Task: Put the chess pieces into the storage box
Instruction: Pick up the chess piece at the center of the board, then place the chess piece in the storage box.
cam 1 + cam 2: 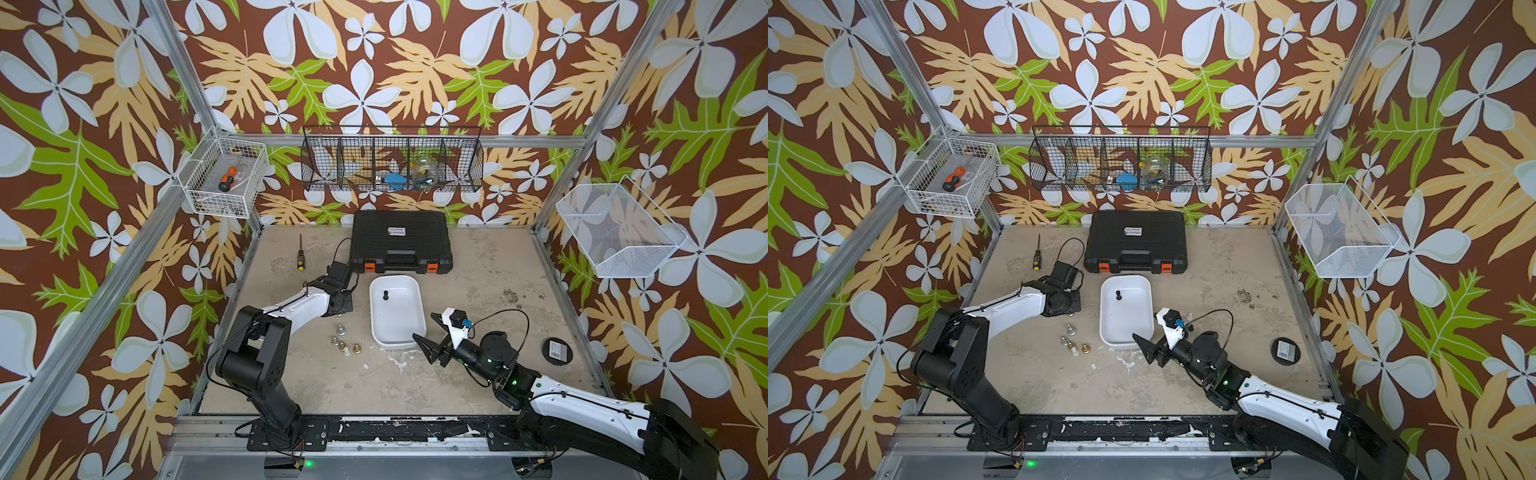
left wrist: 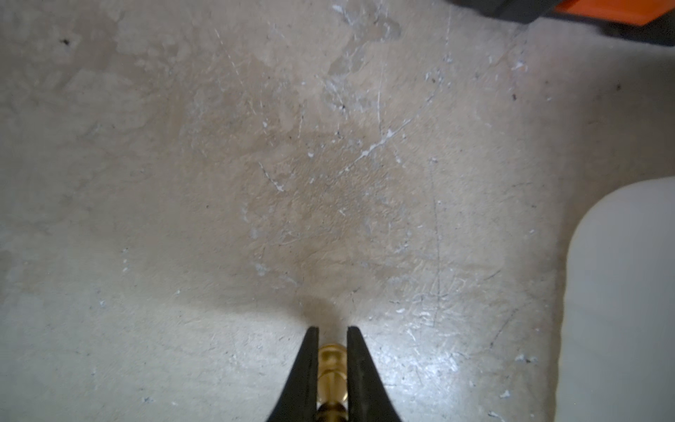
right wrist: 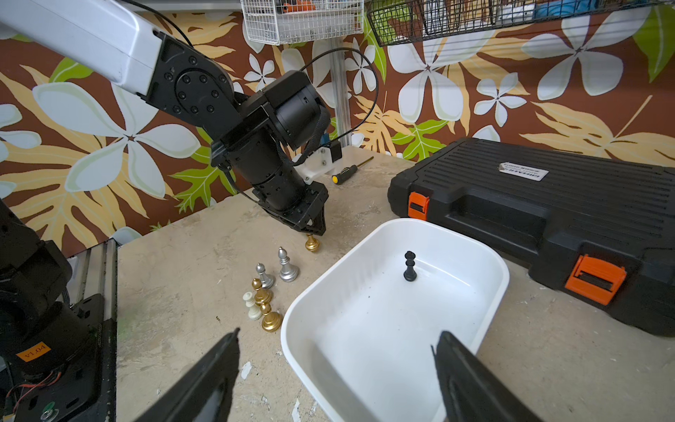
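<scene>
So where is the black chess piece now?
The small black chess piece stands upright, alone, inside the shallow white plastic storage box, near the end facing the black plastic toolcase, in both top views.

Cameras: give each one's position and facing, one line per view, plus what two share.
Top views: high at the front, looking down on the table; both arms show.
Left wrist: on the left arm, facing down at the table; left gripper shows, shut on a gold chess piece.
Right wrist: on the right arm, facing across the storage box toward the left arm; open right gripper shows.
Shared: top and right wrist views both show the black piece in the box.
</scene>
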### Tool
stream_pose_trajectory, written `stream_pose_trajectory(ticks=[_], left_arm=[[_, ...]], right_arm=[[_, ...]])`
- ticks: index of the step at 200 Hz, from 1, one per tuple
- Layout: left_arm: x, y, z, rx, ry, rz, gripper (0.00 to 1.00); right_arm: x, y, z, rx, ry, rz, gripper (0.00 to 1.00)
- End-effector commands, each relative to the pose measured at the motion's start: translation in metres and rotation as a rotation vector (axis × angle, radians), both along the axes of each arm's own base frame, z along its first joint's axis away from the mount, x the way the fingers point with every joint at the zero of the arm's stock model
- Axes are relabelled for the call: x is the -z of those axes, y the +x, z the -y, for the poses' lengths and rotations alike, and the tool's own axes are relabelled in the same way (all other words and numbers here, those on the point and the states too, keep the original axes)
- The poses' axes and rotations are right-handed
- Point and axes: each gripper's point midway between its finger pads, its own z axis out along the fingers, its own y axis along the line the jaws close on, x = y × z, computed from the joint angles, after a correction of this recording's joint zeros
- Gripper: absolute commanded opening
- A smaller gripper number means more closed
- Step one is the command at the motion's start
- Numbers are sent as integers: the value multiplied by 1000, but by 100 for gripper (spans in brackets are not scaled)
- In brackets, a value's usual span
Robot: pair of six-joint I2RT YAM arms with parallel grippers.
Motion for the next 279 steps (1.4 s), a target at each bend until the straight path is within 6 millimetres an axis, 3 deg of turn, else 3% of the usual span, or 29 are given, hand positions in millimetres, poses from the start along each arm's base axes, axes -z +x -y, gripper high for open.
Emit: stream_pose_trajectory(ticks=[1, 36, 75, 108, 136, 183, 239, 279], left_arm=[[-14, 4, 4, 18, 2, 14, 6], [-52, 13, 36, 88, 29, 60, 6], [-96, 12, 108, 230, -59, 140, 6], [-101, 3, 174, 371, -100, 131, 6], [-87, 7, 210, 440, -109, 105, 6], [-51, 27, 224, 447, -52, 68, 7], [-16, 52, 211, 404, -26, 31, 7], [-5, 59, 206, 400, -5, 15, 7]], right_arm=[[-9, 2, 2, 17, 29, 22, 84], [-9, 4, 6, 40, 27, 28, 84], [-12, 7, 13, 79, 33, 40, 85], [-14, 9, 23, 126, 48, 51, 85], [-18, 10, 34, 175, 66, 67, 85], [-21, 9, 40, 193, 76, 80, 86], [-21, 9, 39, 186, 73, 79, 86], [-21, 9, 39, 188, 74, 81, 86]])
